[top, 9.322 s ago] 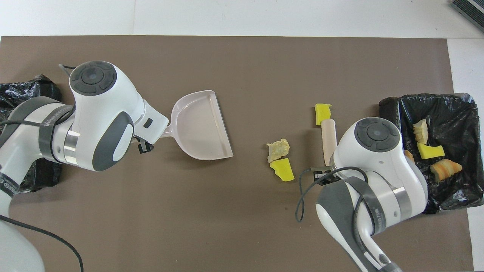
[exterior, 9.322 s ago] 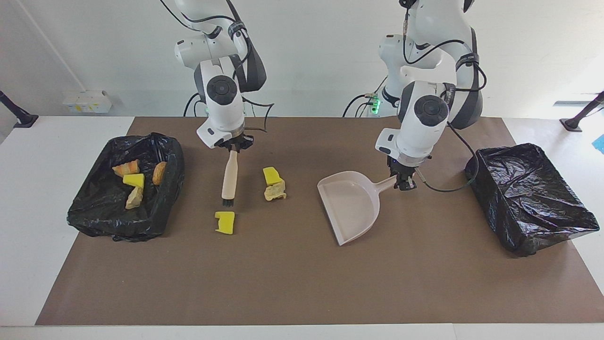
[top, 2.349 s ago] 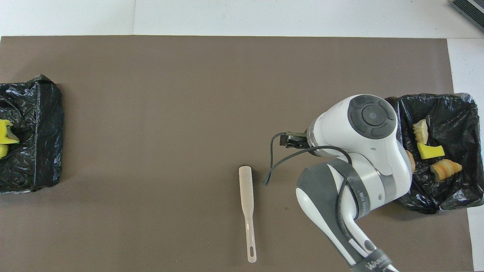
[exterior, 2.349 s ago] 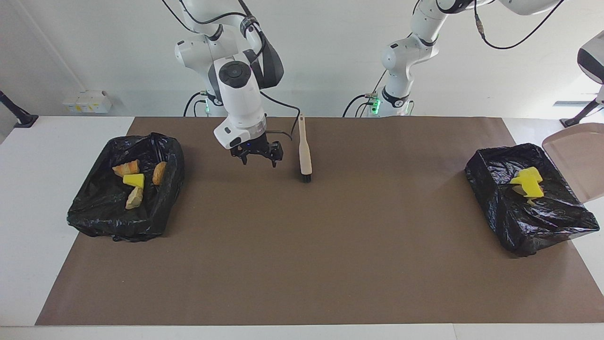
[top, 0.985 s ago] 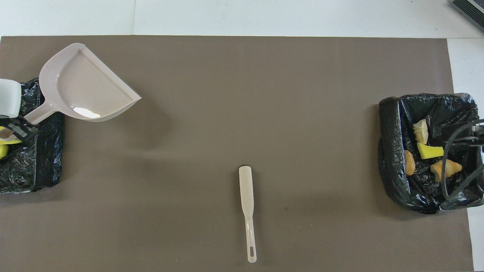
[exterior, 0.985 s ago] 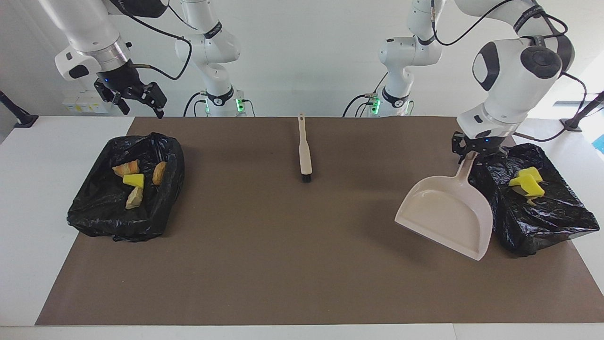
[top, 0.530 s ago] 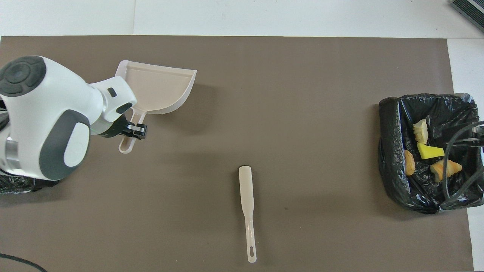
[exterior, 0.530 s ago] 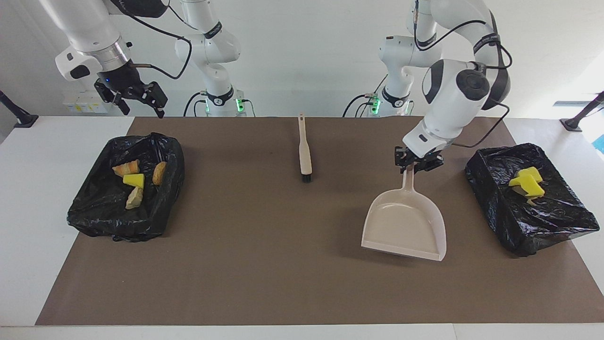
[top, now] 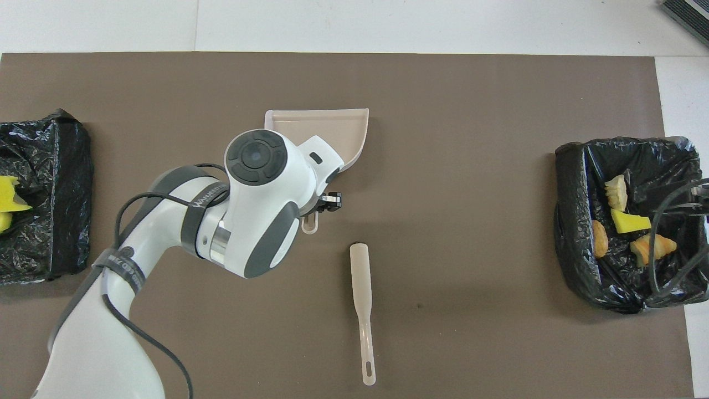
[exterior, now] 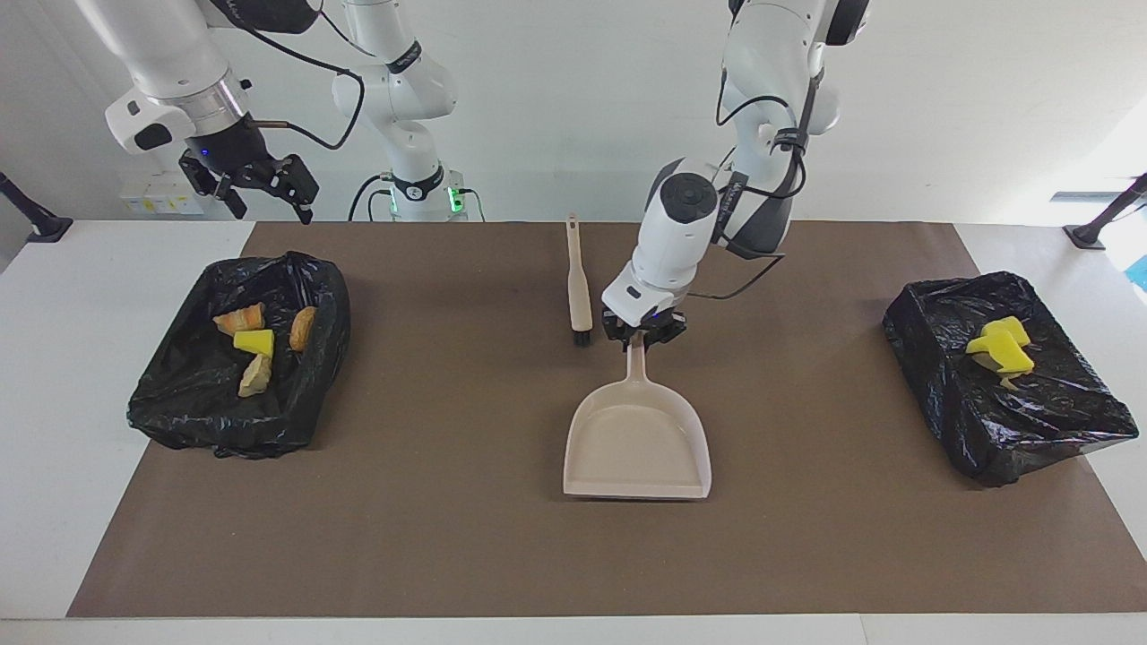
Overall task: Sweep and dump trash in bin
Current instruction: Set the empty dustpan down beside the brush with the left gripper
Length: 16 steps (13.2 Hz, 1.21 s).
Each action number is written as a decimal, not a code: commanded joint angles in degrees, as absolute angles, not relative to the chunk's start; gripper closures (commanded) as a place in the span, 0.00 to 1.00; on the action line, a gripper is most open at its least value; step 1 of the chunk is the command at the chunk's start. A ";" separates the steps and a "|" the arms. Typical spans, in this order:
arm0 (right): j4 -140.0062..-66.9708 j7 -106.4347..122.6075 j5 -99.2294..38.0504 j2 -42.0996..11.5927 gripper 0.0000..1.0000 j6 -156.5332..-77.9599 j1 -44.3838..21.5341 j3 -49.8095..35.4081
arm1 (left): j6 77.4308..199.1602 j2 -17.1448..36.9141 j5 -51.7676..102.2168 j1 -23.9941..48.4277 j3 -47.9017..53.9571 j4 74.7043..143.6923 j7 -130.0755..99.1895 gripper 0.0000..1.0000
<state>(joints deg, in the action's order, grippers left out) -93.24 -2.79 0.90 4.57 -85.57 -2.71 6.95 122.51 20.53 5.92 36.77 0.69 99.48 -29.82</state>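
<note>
The trash lies in two black-lined bins. At the right arm's end, one bin [exterior: 170, 412] holds a yellow chunk [exterior: 255, 341], a beige lump [exterior: 254, 374] and orange-brown pieces [exterior: 240, 319]. In the bin [exterior: 1030, 430] at the left arm's end lie yellow chunks [exterior: 1002, 345]. My left gripper [exterior: 641, 339] is shut on the handle of the beige dustpan [exterior: 638, 443], which is held tilted and empty at mid-mat, mouth away from the robots. My right gripper [exterior: 260, 184] hangs open and empty, high over the table edge by the right arm's bin.
The beige brush [exterior: 578, 287] lies on the brown mat [exterior: 448, 537], bristles beside the left gripper and handle toward the robots. In the overhead view the left arm covers the dustpan's [top: 332, 124] handle end, and the brush [top: 363, 299] lies close by.
The left arm has carried the empty dustpan from beside the bin at its end to the middle of the mat, next to the brush. The right arm has moved up and aside, and its gripper has opened.
</note>
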 commanded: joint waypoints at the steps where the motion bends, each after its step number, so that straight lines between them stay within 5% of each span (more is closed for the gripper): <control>1: -93.87 -0.79 0.62 5.27 0.00 -85.96 -2.64 6.94 | 124.27 27.67 5.01 39.64 -0.62 91.60 -33.57 1.00; 2: -93.95 -0.62 0.62 5.27 0.00 -85.96 -2.64 6.94 | 124.28 27.77 4.92 39.55 -0.62 91.50 -33.84 0.68; 3: -93.96 -0.27 0.53 5.27 0.00 -85.96 -2.64 6.94 | 123.84 27.43 4.92 39.72 -0.79 91.49 -33.92 0.01; 16: -94.04 -0.26 0.53 5.36 0.00 -85.96 -2.55 6.94 | 105.13 12.14 5.01 16.54 -1.58 91.58 -6.63 0.00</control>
